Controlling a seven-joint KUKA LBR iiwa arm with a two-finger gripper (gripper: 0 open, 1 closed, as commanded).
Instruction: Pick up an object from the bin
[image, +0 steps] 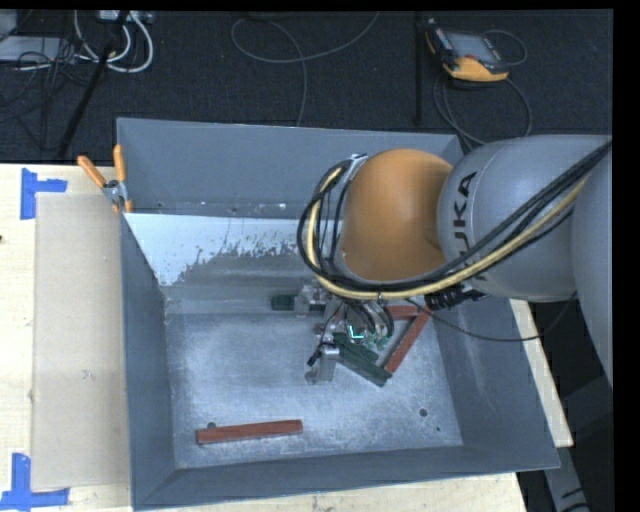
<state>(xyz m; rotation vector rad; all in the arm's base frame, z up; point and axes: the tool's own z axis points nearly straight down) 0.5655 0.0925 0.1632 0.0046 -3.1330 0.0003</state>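
We see tool (322, 362) low over bin (145, 330) floor, centre-right, just beside slanted reddish-brown bar (405, 340) — can't tell if spread or pinching anything. Other reddish-brown stick (248, 431) lies near front, well apart. Our guess — grasp and lift still to do.

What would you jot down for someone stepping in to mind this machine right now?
Gripper: down near the bin floor, right of centre.
Things: a short red-brown stick lies just right of the gripper, partly under the arm. A long red-brown stick lies flat near the front wall. A small dark piece sits by the back wall.
Done: nothing lifted out yet.
Left: grip one thing and raise it clear.
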